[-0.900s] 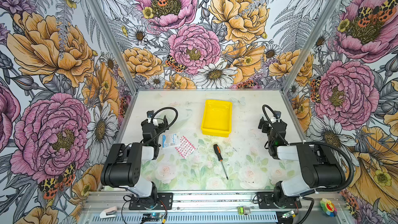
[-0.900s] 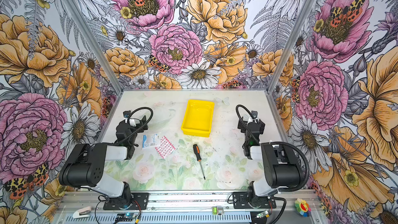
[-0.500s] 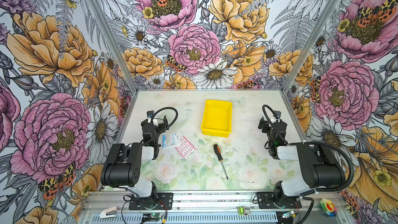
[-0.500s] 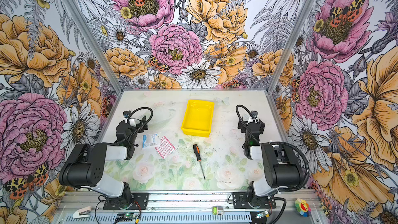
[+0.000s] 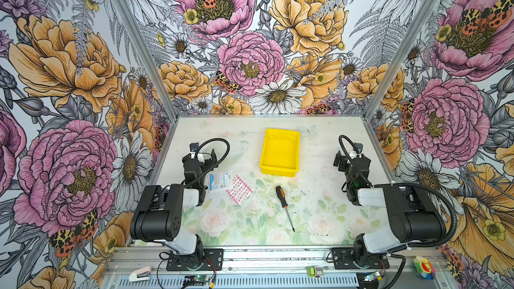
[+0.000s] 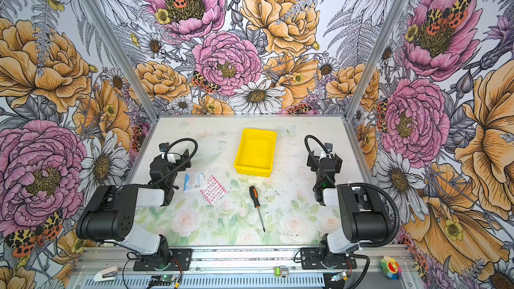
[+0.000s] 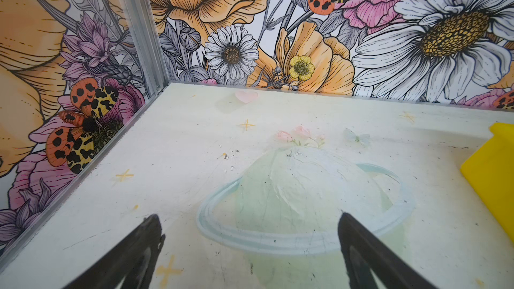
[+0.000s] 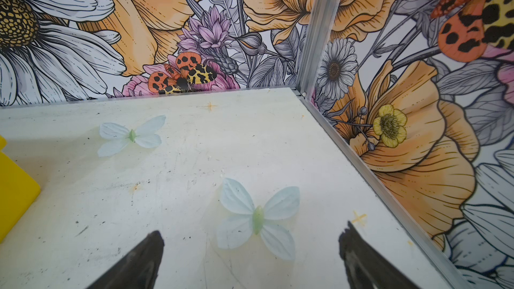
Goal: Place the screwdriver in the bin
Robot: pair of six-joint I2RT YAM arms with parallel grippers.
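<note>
**Jaws open on both arms, screwdriver loose on the bench**

Jaws on the left arm and on the right arm stand spread wide with nothing between them, each over bare bench (image 5: 319, 196).

In both top views the screwdriver (image 5: 285, 207) (image 6: 258, 208) lies flat on the bench at 6 o'clock from the bin (image 5: 279, 172) (image 6: 252, 172), near it but not touching. Its handle end is nearest the bin and its tip points to about 5 o'clock. The arms sit well apart from it, at 9 and 3 o'clock.

It looks light and rigid. The thin round shaft would probably roll or slip under a pinch, so the thicker handle, taken across its middle, seems the safer hold and likely carries most of the weight.

The handle is black with orange markings down to the slim dark shaft. Two flat packets (image 5: 230, 186) lie at 9 o'clock of the handle, clear of it. The glossy yellow bin is empty.
</note>
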